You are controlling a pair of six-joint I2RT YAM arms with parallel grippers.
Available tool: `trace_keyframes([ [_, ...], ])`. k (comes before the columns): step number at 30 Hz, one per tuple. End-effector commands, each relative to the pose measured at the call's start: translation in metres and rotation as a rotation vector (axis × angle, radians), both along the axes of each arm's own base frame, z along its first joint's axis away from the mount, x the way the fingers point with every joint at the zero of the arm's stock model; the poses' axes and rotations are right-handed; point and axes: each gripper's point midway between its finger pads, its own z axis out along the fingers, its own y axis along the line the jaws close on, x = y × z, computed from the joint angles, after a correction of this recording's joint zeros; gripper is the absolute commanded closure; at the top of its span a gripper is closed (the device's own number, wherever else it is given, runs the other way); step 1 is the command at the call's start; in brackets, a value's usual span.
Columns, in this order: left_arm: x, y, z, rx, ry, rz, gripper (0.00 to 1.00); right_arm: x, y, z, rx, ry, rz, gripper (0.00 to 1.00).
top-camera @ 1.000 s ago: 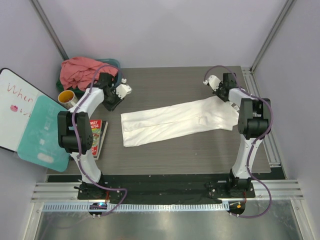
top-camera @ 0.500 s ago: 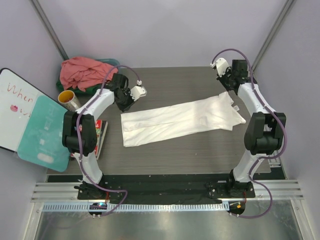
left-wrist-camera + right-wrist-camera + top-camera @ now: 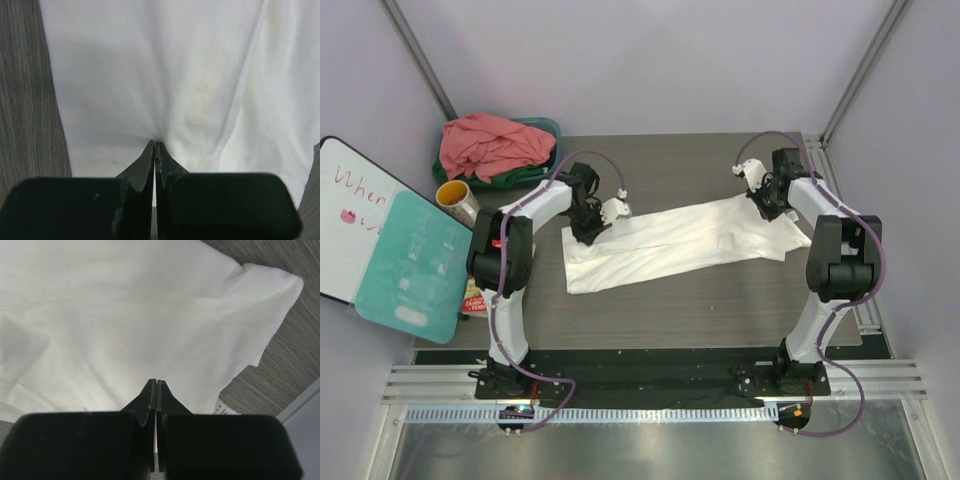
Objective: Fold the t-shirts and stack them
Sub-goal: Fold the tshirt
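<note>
While the long white cloth t-shirt [image 3: 670, 240], folded lengthwise into a strip, lies slantwise across the middle of the dark wood-grain table [image 3: 720, 300], from lower left to upper right of the overhead frame, both arms reach in to its two ends. At the strip's left end the left gripper [image 3: 155, 145] has its black fingers pressed flat together with no gap. Its tips are down on the cloth close to the shirt's edge, where soft creases run toward them; whether any cloth is caught between them cannot be told. At the right end the right gripper [image 3: 156, 383] is likewise fully closed over smooth white cloth, and again a pinch cannot be confirmed. From overhead each arm's wrist and white camera housing cover the fingertips, so only the wrist views show the closed jaws. The right wrist view also shows a small printed label [image 3: 227, 411] at the shirt's edge, which cannot be made out from above. Only the overhead view takes in the surroundings. At upper left a teal plastic basin [image 3: 548, 127] holds a crumpled salmon-pink t-shirt [image 3: 485, 145], with a dark green t-shirt [image 3: 520, 177] showing under its near edge. Just below stands a round yellow cup [image 3: 453, 196]. At the left edge a whiteboard with red writing [image 3: 345, 200] is overlapped by a flat teal panel [image 3: 410, 260], and a colourful booklet [image 3: 470, 297] lies partly hidden behind the left arm.
</note>
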Motion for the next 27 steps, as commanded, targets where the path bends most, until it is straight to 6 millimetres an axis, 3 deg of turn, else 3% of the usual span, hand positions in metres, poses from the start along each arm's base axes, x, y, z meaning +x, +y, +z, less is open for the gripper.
trace_keyframes([
  [1,-0.013,0.004,0.002,0.022,0.026,-0.062,1.00,-0.004,-0.005,-0.008,-0.001,0.022,-0.018,0.99],
  [7,-0.024,0.017,-0.007,0.084,0.043,-0.093,1.00,-0.005,-0.012,-0.034,-0.035,0.077,-0.019,0.99],
  [12,-0.023,0.038,-0.017,0.187,0.015,-0.067,0.99,0.008,-0.016,-0.043,-0.056,0.075,-0.022,0.99],
  [16,-0.019,0.047,-0.010,0.189,-0.014,-0.030,0.66,0.030,-0.022,-0.040,-0.080,0.033,-0.047,0.99],
  [20,-0.025,0.045,0.000,0.152,0.013,-0.016,0.69,0.054,-0.028,-0.039,-0.109,-0.015,-0.064,0.99],
  [27,-0.033,0.034,-0.006,0.109,0.083,-0.009,0.70,0.098,-0.020,-0.047,-0.109,-0.060,-0.054,0.99],
])
